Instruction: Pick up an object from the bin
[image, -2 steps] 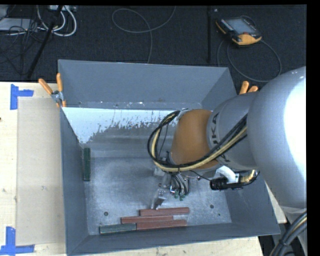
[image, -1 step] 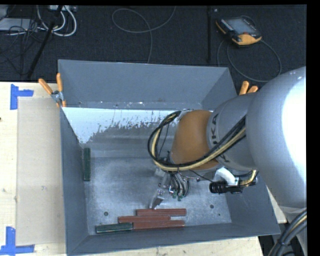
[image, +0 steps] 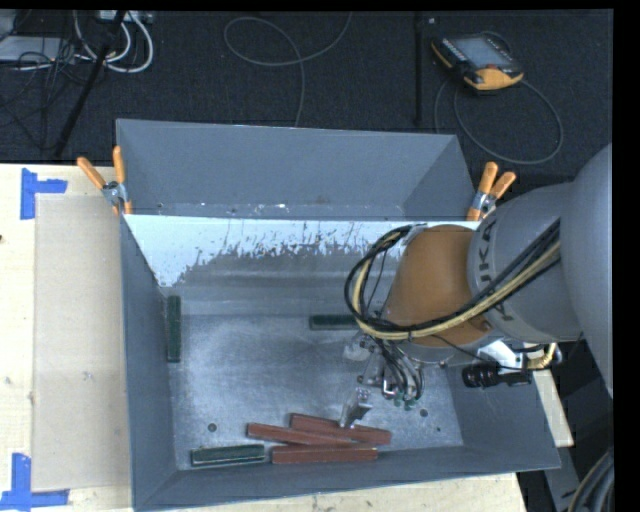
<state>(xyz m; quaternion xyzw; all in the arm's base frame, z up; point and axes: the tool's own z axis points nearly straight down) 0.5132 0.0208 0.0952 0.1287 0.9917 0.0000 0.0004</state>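
Toward the near right of the grey metal bin (image: 145, 400), my gripper (image: 357, 408) hangs low over the floor, and a small heap of reddish-brown flat sticks (image: 330, 434) lies just below it in the view, at the near wall. The uppermost stick of the heap runs slantwise with its upper edge right at my gripper's tip; whether the two touch I cannot make out. The sticks are long, thin and straight-edged with a dull, wood-like surface, and they overlap one another, so I cannot count them with certainty, though there seem to be three. Whether my gripper stands wide or narrow I cannot tell, since its lower end is a tangle of small pale and dark parts. A dark green flat bar (image: 230, 456) lies just left of the heap, along the near wall. A second dark green bar (image: 173, 328) lies well apart against the left wall, pointing toward the back. A third dark green bar (image: 330, 322) lies at mid-floor, its right end hidden behind my looped cables (image: 370, 290). My rounded orange cover (image: 430, 285) blocks the right part of the floor. The floor looks speckled and scuffed, and the back wall is streaked with dark scratches.
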